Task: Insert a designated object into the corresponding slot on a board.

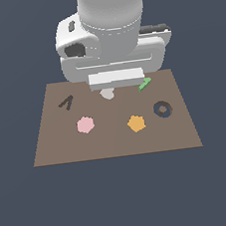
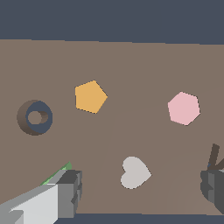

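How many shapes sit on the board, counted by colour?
Green: 1, the bar-like piece
Orange: 1, the pentagon
Pink: 1, the hexagon
Grey-white: 1, the heart
Dark: 2, the ring and the V-shaped slot
Total: 6

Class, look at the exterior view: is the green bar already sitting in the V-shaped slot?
No. The green bar lies near the board's far edge towards the exterior view's right, well apart from the V-shaped slot at the left.
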### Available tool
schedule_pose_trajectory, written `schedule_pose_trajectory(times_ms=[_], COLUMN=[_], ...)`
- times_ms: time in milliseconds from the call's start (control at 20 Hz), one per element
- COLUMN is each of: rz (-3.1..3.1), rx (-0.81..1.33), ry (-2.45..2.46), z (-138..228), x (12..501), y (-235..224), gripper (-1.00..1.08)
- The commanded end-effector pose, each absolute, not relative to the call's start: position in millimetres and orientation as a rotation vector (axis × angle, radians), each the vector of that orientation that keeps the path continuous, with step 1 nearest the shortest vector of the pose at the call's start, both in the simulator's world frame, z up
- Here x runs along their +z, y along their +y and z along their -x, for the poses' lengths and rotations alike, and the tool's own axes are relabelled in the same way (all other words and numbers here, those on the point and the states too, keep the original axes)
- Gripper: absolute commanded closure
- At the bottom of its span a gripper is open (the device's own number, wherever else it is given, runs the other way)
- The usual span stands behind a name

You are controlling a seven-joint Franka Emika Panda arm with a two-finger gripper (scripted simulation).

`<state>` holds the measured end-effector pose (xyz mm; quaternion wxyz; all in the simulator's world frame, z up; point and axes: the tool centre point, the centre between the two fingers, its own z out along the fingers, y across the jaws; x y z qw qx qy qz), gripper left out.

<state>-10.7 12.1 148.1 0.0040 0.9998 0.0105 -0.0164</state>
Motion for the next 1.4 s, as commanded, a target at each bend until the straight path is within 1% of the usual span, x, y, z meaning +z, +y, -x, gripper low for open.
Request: schedule_pose_trajectory(times_ms=[0, 650, 1350], rz=[-3.133, -3.131, -3.058], rx=[-0.051, -0.047, -0.033], ry=[0.033, -0.143, -0.694], z=[10.7, 23.3, 58.2], x=[148.1, 139.5, 111.9], y=[12.1, 16.4, 39.3], gripper=[-0.92, -0.92, -0.92])
